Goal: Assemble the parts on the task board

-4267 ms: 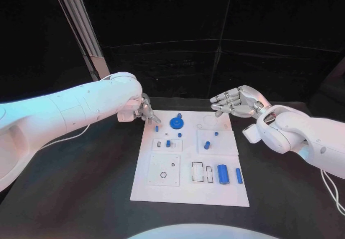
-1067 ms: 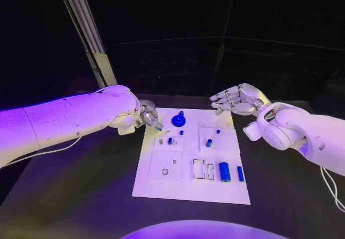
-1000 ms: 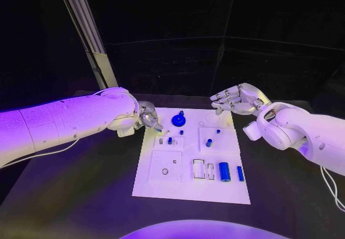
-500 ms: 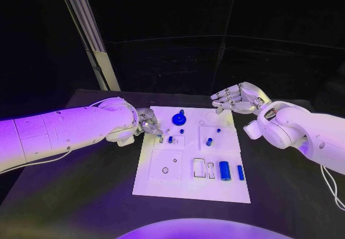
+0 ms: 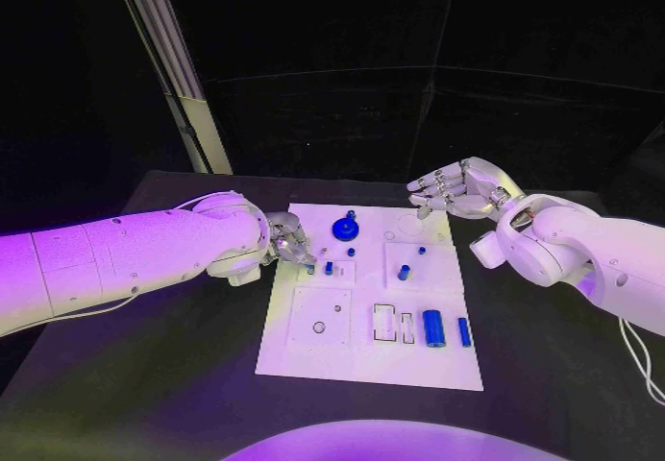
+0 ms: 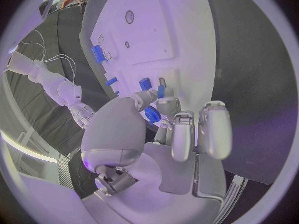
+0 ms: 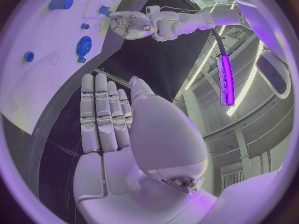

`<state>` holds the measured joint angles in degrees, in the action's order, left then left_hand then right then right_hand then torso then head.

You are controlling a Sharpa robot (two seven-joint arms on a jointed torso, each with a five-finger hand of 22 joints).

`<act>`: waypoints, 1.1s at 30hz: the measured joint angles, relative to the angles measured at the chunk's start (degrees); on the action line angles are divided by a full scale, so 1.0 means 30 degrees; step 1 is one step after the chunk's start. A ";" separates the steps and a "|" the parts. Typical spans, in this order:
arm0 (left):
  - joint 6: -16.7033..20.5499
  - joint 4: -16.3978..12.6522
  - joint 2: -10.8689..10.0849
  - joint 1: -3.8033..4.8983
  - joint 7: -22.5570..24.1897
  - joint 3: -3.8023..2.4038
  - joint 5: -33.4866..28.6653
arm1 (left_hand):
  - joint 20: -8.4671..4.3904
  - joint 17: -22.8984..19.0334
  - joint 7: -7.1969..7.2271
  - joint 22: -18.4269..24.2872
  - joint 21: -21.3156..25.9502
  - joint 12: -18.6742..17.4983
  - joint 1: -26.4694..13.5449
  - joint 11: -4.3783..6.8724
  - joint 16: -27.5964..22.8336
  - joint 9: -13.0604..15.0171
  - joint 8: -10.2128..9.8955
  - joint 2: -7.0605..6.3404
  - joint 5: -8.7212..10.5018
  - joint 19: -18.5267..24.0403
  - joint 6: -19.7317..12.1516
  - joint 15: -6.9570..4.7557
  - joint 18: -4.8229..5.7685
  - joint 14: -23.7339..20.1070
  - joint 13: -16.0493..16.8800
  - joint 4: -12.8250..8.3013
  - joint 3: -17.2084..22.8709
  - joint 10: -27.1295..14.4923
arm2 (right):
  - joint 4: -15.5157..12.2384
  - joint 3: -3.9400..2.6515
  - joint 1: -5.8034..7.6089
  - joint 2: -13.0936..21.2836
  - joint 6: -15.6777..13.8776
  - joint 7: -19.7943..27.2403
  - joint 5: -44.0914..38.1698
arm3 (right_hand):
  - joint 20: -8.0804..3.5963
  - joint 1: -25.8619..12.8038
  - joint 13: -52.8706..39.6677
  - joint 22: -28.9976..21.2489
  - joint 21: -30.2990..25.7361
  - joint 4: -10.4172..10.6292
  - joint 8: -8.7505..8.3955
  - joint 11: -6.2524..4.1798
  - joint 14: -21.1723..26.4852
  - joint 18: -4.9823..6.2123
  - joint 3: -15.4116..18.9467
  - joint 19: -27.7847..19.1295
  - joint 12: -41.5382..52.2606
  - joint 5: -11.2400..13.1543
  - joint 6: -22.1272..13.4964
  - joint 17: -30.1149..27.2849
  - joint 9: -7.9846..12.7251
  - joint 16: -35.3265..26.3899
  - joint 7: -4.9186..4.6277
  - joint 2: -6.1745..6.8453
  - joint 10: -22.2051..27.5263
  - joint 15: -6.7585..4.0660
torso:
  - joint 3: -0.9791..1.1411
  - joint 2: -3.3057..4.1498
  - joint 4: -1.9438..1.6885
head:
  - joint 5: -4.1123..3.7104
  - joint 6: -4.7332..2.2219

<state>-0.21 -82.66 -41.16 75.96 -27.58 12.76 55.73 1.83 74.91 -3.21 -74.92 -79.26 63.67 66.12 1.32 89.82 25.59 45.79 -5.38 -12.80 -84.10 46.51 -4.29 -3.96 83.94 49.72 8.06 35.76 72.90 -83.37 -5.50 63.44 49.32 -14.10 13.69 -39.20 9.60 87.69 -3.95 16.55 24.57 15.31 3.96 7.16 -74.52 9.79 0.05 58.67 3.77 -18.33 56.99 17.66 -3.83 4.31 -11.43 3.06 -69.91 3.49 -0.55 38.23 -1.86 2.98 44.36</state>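
Observation:
The white task board (image 5: 347, 357) lies in the middle of the black table. My left hand (image 5: 290, 244) is at the board's left edge and pinches a small blue peg (image 5: 307, 267) between thumb and a fingertip. In the left wrist view the peg (image 6: 161, 90) sticks out from the fingertips just above a slot in the board (image 6: 174, 35). A second small peg (image 5: 327, 268) stands beside it. My right hand (image 5: 452, 191) hovers over the board's far right corner, fingers slightly bent, holding nothing. The right wrist view shows that hand (image 7: 118, 129) above the board (image 7: 34, 40).
A blue gear (image 5: 344, 230) stands at the board's far end, with small blue pegs (image 5: 402, 274) on a plate to its right. A blue cylinder (image 5: 432, 328) and a slim blue bar (image 5: 463, 332) lie near white frames (image 5: 382, 323). A metal post (image 5: 181, 86) rises at the back left.
My left hand has carried the small blue peg from beside the gear toward me, over to the small slotted plate. The right hand has stayed where it was.

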 measured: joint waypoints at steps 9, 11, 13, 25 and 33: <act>-0.0456 -0.0057 0.0045 -0.0011 -0.0210 -0.0009 0.0028 | 0.0000 0.0000 0.0035 0.0001 0.0000 0.0000 -0.0001 0.0069 0.0000 -0.0004 0.0061 -0.0001 0.0052 0.0000 0.0035 0.0000 0.0000 0.0000 -0.0002 -0.0001 -0.0001 0.0070 | -0.0006 0.0000 0.0000 -0.0019 0.0010 0.0009 -0.0015 | 0.0000 0.0000 -0.0002 0.0001 0.0001 0.0000 0.0000 0.0000 0.0000 -0.0001 -0.0001 0.0000 0.0000 0.0000 0.0000 0.0001 0.0000 0.0000 0.0000 0.0000 0.0000 0.0000 | 0.0000 0.0000 0.0000 | 0.0033 0.0031; -0.0541 -0.0058 0.0045 -0.0002 -0.0248 -0.0013 0.0032 | 0.0000 0.0000 0.0056 0.0002 0.0000 0.0000 -0.0001 0.0069 0.0000 -0.0001 0.0061 -0.0001 0.0053 0.0000 0.0056 0.0001 -0.0001 -0.0001 -0.0002 -0.0002 -0.0001 0.0070 | -0.0006 0.0000 0.0000 -0.0021 0.0011 0.0012 -0.0017 | 0.0000 0.0000 -0.0002 0.0001 0.0001 0.0000 0.0000 0.0000 0.0000 -0.0001 0.0000 0.0000 0.0000 0.0000 0.0000 0.0001 0.0000 0.0000 0.0000 0.0000 0.0000 0.0000 | 0.0000 0.0002 0.0000 | 0.0033 0.0040; -0.0637 -0.0058 0.0045 0.0001 -0.0289 -0.0016 0.0034 | 0.0000 0.0000 0.0059 0.0002 0.0000 0.0000 -0.0002 0.0069 0.0000 0.0002 0.0060 -0.0002 0.0054 0.0000 0.0060 0.0000 0.0000 0.0000 -0.0002 -0.0001 -0.0001 0.0070 | -0.0006 0.0000 0.0000 -0.0022 0.0013 0.0014 -0.0019 | 0.0000 0.0000 -0.0002 0.0001 0.0001 0.0000 0.0000 0.0000 0.0000 -0.0001 0.0000 0.0000 0.0000 0.0000 0.0001 0.0002 0.0000 0.0000 0.0000 0.0000 0.0000 0.0000 | 0.0000 0.0002 0.0002 | 0.0031 0.0044; -0.1169 -0.0052 0.0048 0.0031 -0.0553 -0.0039 0.0046 | 0.0000 0.0000 0.0039 0.0003 0.0000 -0.0001 -0.0082 0.0068 0.0000 0.0036 0.0058 -0.0076 0.0058 0.0000 0.0095 0.0001 -0.0001 0.0000 -0.0004 -0.0002 -0.0001 0.0069 | -0.0010 0.0000 -0.0001 -0.0021 0.0025 0.0018 -0.0027 | 0.0001 0.0000 -0.0004 -0.0014 0.0001 0.0000 0.0000 0.0002 0.0000 -0.0001 -0.0001 0.0001 0.0000 0.0000 0.0000 0.0002 0.0000 0.0000 0.0000 0.0000 0.0000 0.0000 | -0.0009 0.0004 0.0002 | 0.0004 0.0075; -0.1293 -0.0033 0.0077 0.0043 -0.0600 -0.0047 0.0062 | 0.0001 0.0000 0.0108 0.0005 0.0000 0.0000 -0.0134 0.0067 0.0000 0.0013 0.0149 -0.0125 0.0059 0.0001 0.0165 -0.0051 0.0000 0.0051 -0.0005 -0.0003 0.0000 0.0068 | -0.0005 0.0000 -0.0001 -0.0025 0.0030 0.0018 -0.0030 | 0.0000 0.0000 -0.0006 -0.0033 -0.0073 0.0001 0.0001 0.0071 0.0000 0.0000 -0.0001 0.0000 0.0000 0.0000 -0.0069 -0.0020 0.0000 0.0000 -0.0069 0.0000 0.0069 0.0000 | -0.0009 0.0004 0.0002 | -0.0011 0.0064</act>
<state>-4.09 -82.77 -40.93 76.09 -29.38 12.62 55.92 1.83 74.91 -2.88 -74.90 -79.26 63.67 65.72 1.52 89.82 25.63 46.24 -5.75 -12.63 -84.09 47.00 -4.45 -3.96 84.10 49.70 8.06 35.76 73.11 -83.39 -5.50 63.43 49.25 -14.01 13.74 -39.29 9.61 87.69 -3.97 16.45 24.35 15.32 3.96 7.37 -74.52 9.79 0.05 58.67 3.77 -18.33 56.79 17.60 -3.83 4.31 -11.63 3.06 -69.70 3.49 -0.58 38.24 -1.86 2.95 44.56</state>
